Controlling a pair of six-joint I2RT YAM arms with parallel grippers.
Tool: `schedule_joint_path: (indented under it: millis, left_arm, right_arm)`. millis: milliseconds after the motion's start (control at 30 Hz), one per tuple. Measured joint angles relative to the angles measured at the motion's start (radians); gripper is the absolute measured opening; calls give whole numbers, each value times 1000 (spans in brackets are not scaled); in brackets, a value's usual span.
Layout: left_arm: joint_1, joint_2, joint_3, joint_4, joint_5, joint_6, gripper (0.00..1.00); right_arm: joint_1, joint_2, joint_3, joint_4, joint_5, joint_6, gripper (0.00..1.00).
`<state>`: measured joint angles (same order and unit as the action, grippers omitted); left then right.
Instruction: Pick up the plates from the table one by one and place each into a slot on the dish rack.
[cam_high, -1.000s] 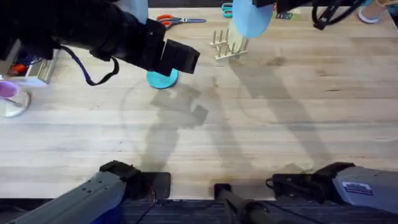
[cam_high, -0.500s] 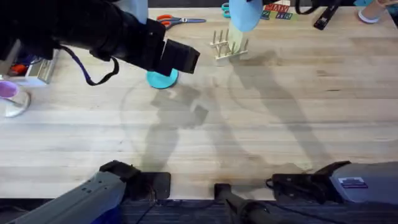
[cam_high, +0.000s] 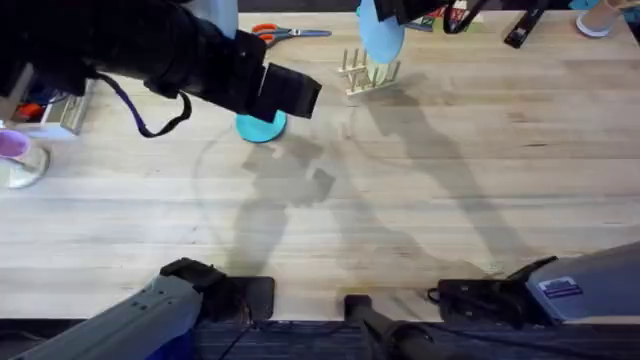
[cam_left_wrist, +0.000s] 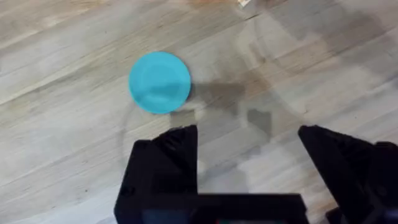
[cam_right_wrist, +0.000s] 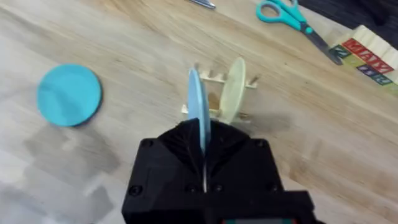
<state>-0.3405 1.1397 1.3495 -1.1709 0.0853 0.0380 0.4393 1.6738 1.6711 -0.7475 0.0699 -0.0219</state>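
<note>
The teal plate (cam_high: 262, 126) (cam_left_wrist: 159, 81) (cam_right_wrist: 69, 94) lies flat on the table (cam_high: 420, 200), left of the dish rack (cam_high: 368, 72) (cam_right_wrist: 214, 112). My left gripper (cam_high: 292, 93) (cam_left_wrist: 249, 152) hovers above the wood just beside this plate, open, with nothing between its black fingers. At the far edge, my right gripper (cam_high: 402, 10) (cam_right_wrist: 203, 144) is shut on the pale blue plate (cam_high: 380, 36) (cam_right_wrist: 199, 106). It holds the plate on edge, directly above the rack's pegs and beside a cream plate (cam_right_wrist: 234, 92) standing in a slot.
Orange-handled scissors (cam_high: 288, 32) and teal scissors (cam_high: 365, 14) (cam_right_wrist: 283, 14) lie behind the rack, with lettered blocks (cam_high: 445, 18) (cam_right_wrist: 367, 59) to their right. A glass with a purple item (cam_high: 18, 158) and a small box (cam_high: 55, 108) sit at the far left.
My right gripper has carried the pale blue plate leftward and slightly down, so it now hangs over the rack. The left arm and the teal plate have not moved.
</note>
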Motion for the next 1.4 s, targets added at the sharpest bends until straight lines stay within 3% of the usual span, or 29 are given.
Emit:
schedule_joint_path:
  millis: [800,1400]
  left_arm:
    - [0,0,0,0,0,0,994]
    - [0,0,0,0,0,0,993]
  right_arm:
    - [0,56,2,21,114,131,28]
    - [0,64,3,155,152,127,28]
